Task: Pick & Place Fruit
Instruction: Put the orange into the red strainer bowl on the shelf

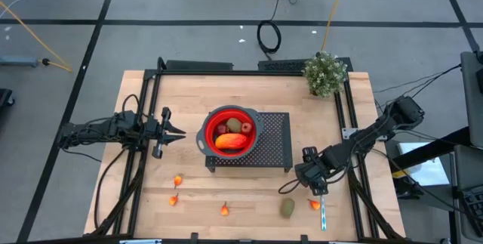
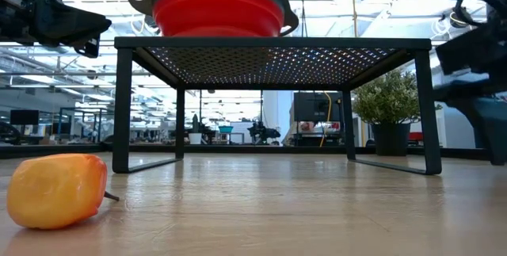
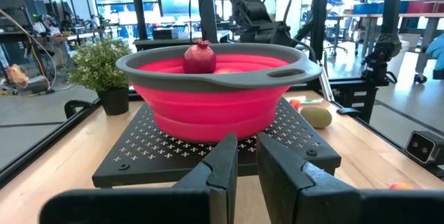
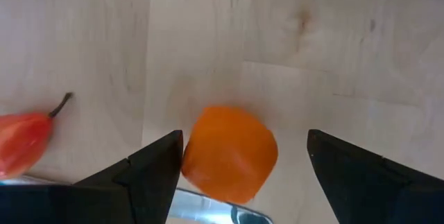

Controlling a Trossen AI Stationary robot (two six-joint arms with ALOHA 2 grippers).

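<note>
A red bowl sits on a black perforated stand. It holds a long orange piece, a dark red round one and a brownish-green oval. My right gripper hangs open near the table's near right corner, pointing down, its fingers on either side of a small orange bit. An orange-red bit and another brownish-green oval lie close by. My left gripper waits left of the bowl, open by a narrow gap. My right gripper comes from above with one finger right against the side of the orange bit, which lies on the table; I cannot tell whether it touches. The other finger stands well apart from it.
A slim silver utensil lies at the near edge by my right gripper, partly under the orange bit. Small orange bits lie on the near left of the table. A potted plant stands at the far right corner.
</note>
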